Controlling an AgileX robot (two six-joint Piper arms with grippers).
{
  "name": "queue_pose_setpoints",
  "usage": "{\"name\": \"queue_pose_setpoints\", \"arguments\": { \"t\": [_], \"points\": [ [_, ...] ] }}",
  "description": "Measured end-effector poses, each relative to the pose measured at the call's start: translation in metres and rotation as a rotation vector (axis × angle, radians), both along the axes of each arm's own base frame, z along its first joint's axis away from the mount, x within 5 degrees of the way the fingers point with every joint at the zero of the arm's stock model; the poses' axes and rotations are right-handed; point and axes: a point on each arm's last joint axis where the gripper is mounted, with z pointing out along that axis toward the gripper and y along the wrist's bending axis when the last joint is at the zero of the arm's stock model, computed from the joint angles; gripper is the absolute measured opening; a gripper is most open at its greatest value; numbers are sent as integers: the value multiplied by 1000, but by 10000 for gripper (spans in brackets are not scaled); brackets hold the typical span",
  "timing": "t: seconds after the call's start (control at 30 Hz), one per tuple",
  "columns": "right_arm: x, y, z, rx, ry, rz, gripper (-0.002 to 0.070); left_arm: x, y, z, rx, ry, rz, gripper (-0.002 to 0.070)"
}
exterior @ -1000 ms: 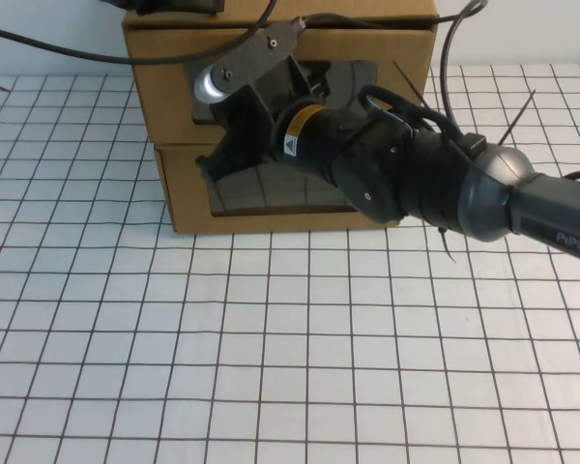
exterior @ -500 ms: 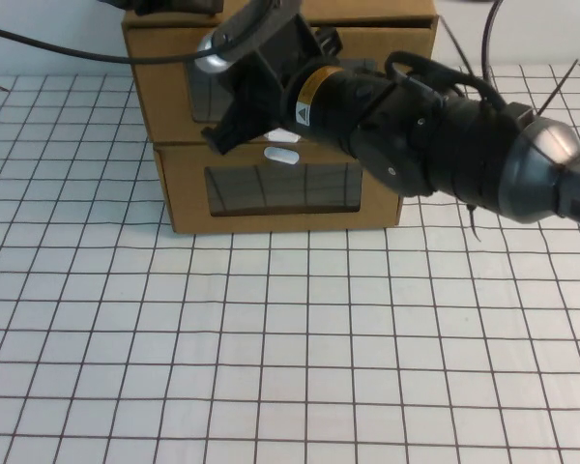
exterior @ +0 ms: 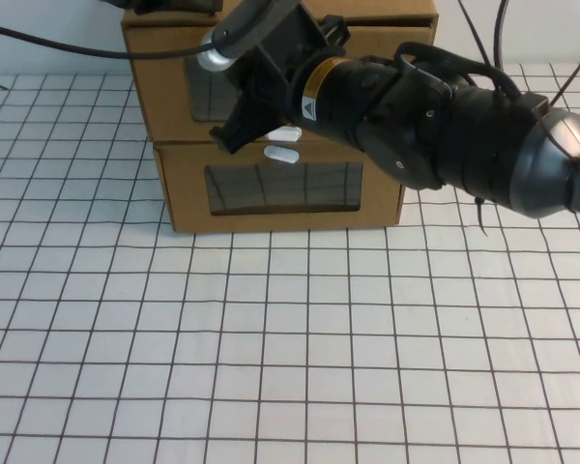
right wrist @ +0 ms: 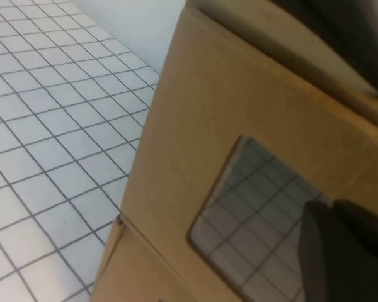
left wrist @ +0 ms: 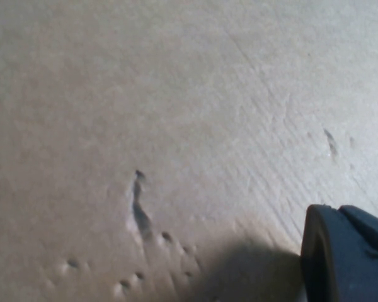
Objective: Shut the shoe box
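The only sign in view is a small yellow warning label with a black triangle on it, stuck on the right arm's wrist; whatever small print it carries cannot be made out. In the high view the label lies at about one o'clock from the white pull tab on the upper box. No words, brands or numbers can be read anywhere else, on the cardboard, on the gridded table or in either wrist view.
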Motion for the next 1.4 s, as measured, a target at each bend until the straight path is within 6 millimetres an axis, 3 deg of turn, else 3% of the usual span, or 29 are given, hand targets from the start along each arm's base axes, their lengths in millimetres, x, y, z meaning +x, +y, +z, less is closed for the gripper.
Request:
{"name": "queue_pose_setpoints", "arguments": {
  "t": [0.27, 0.5, 0.67, 0.77, 1.1, 1.27, 1.4],
  "points": [
    [22, -9, -8, 7, 27, -53, -14, 0, 0, 0, -1, -1, 1, -5],
    [22, -12, -3, -13, 61, -78, -13, 1, 2, 0, 3, -4, 6, -5],
    [13, -21, 11, -37, 93, -107, -14, -4, 5, 6, 29, -35, -6, -5],
    [3, -28, 28, -56, 99, -118, -14, -12, 17, 17, 66, -60, 5, -5],
    [-53, -61, 98, -122, 99, -114, -13, -64, 66, 86, 154, -236, 140, -5],
    [-78, -86, 115, -188, 177, -150, -14, -99, 72, 103, 218, -274, 169, -5],
    [-98, -106, 128, -230, 230, -174, -13, -135, 73, 103, 240, -266, 155, -5]
  ]
}}
